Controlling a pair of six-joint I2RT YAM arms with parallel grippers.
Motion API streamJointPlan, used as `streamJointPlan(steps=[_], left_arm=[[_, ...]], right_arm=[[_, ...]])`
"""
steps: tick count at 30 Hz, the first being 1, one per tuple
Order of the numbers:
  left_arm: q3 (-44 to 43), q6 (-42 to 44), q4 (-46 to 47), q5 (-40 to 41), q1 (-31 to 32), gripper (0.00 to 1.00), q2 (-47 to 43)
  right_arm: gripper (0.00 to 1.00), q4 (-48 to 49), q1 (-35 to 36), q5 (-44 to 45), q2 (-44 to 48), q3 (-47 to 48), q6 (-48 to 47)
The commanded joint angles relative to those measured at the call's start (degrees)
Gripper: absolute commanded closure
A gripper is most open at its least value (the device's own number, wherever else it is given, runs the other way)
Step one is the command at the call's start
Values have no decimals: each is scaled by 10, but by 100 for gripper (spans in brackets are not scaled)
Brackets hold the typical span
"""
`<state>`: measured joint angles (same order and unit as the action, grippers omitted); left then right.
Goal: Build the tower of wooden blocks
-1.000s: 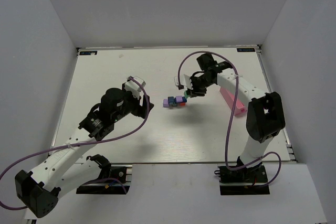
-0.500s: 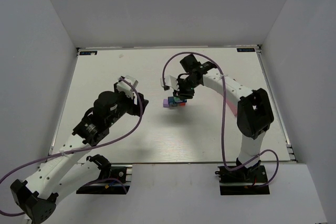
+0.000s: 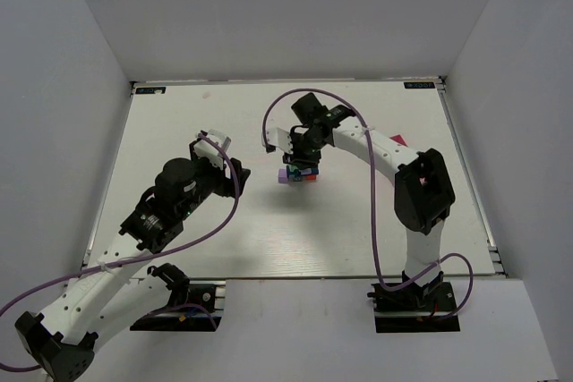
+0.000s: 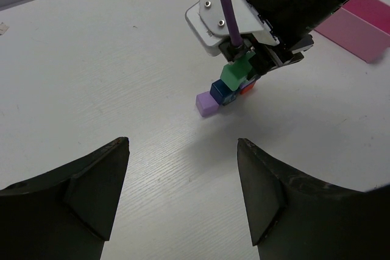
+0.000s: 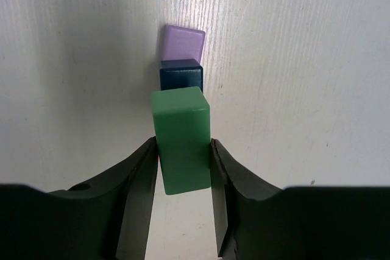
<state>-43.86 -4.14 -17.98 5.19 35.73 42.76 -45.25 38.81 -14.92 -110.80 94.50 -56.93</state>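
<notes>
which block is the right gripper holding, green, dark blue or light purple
The green block, pinched between the right gripper's fingers. The dark blue block and the light purple block sit beyond it, outside the jaws, untouched by the fingers.

Top cam high above near edge, whole table [image 3: 179, 123], L wrist cam oblique, mid-range, R wrist cam straight down, close (all share tower [image 3: 299, 173])
</notes>
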Motion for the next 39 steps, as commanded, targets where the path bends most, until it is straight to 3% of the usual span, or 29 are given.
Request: streamJointPlan(steps=[1, 15, 39], left_arm=[[4, -6, 0, 0, -3, 18, -4], [4, -6, 0, 0, -3, 18, -4], [4, -6, 0, 0, -3, 18, -4]], right_arm=[[81, -2, 10, 24, -7, 27, 28], [78, 9, 26, 74, -23, 34, 55], [64, 17, 30, 80, -26, 27, 58]])
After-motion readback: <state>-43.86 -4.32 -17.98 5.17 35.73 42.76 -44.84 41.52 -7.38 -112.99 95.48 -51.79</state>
